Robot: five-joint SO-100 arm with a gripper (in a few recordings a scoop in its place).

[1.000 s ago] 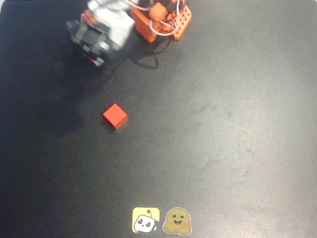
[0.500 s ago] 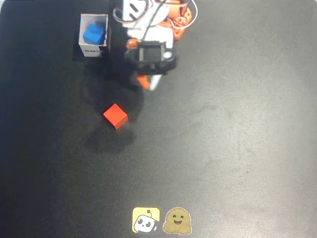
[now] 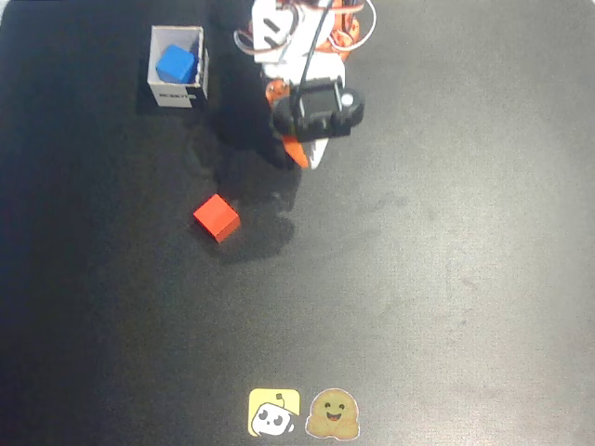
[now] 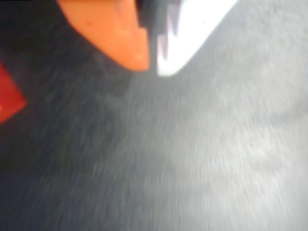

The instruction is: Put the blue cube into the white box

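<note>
The blue cube lies inside the white box at the upper left of the overhead view. My gripper hangs well to the right of the box, above the dark mat, pointing down the picture. In the wrist view its orange finger and white finger are almost tip to tip, with nothing between them; the gripper is nearly shut and the picture is blurred.
A red cube rests on the black mat below and left of the gripper; its corner shows at the wrist view's left edge. Two stickers lie at the mat's bottom edge. The arm's base stands at the top.
The arm swung from over the box at upper left to the right, uncovering the box with the blue cube inside. The gripper has since shifted further right and slightly down.
</note>
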